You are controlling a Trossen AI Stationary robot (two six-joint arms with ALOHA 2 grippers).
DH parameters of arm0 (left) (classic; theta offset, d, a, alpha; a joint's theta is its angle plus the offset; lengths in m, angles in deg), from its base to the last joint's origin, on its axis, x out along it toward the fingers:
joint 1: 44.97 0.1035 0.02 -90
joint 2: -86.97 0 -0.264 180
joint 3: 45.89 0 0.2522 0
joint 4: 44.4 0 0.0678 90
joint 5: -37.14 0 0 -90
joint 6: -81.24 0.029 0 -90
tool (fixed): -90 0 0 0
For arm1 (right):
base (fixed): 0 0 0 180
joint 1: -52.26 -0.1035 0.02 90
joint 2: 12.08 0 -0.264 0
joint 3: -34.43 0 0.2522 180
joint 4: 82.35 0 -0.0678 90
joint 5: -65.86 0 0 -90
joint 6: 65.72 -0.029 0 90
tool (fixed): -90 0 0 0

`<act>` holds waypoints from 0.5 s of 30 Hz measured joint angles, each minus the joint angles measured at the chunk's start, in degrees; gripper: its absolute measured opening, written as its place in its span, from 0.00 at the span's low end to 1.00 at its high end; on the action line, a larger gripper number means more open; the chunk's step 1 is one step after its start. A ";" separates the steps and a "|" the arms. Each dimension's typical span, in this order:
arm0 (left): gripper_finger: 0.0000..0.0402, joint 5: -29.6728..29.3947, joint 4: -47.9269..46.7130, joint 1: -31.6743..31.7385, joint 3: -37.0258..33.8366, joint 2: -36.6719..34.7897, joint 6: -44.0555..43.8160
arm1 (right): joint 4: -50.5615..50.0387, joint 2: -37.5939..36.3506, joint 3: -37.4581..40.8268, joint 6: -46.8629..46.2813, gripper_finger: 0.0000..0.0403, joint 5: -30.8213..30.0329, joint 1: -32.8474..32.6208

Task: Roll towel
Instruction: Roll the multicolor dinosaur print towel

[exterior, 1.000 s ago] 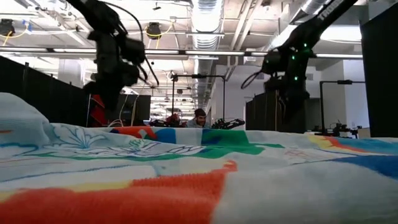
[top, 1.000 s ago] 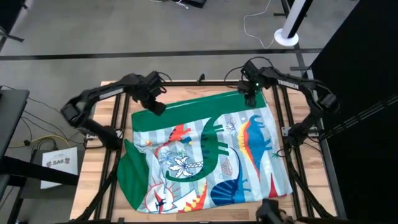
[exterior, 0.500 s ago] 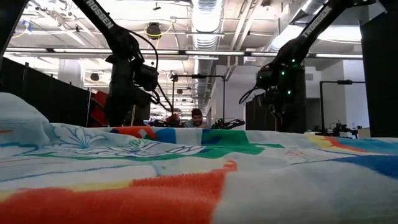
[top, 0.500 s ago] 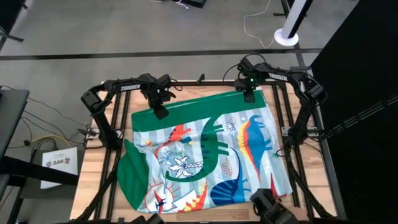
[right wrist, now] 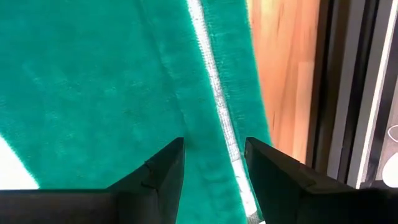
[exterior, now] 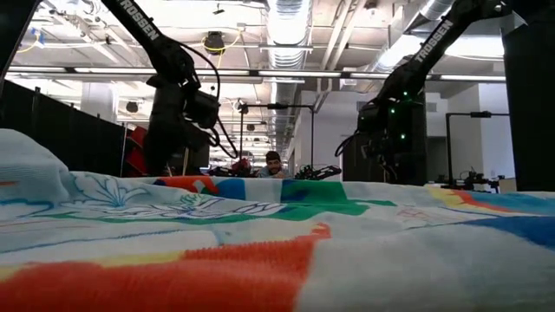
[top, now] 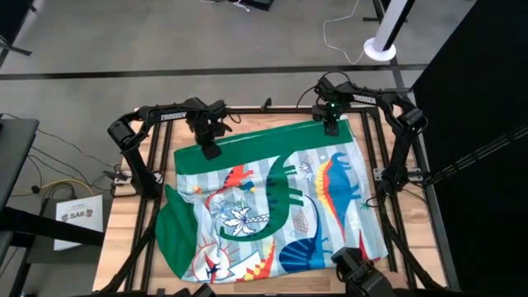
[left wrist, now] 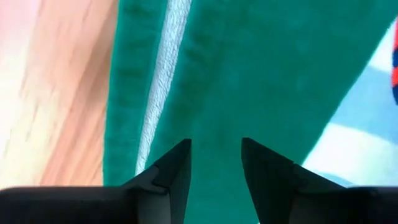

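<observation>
While the towel (top: 276, 206) lies spread across the table (top: 124, 223), the left gripper (top: 208, 147) hovers at its upper-left green border, fingers narrowly parted. The right gripper (top: 330, 125), likewise narrowly parted, hovers at the upper-right border.

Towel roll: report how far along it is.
Done: nothing rolled; the large green beach towel with the dinosaur print lies spread flat on the wooden table. In hand: left claw and right claw, both open, sit over its far green border corners. Left: gripping that border and rolling it all.
</observation>
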 joint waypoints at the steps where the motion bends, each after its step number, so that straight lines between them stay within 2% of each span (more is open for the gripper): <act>1: 0.31 0.00 -0.38 0.00 0.00 0.00 0.00 | -0.02 0.00 0.00 -0.03 0.39 0.02 0.12; 8: 0.31 0.03 -4.48 0.00 0.00 0.00 -0.91 | -0.35 0.47 0.00 -0.22 0.34 0.57 0.12; 15: 0.31 0.07 -7.90 0.00 0.00 0.00 -1.03 | -1.26 2.75 -0.28 -1.09 0.30 -2.60 -0.87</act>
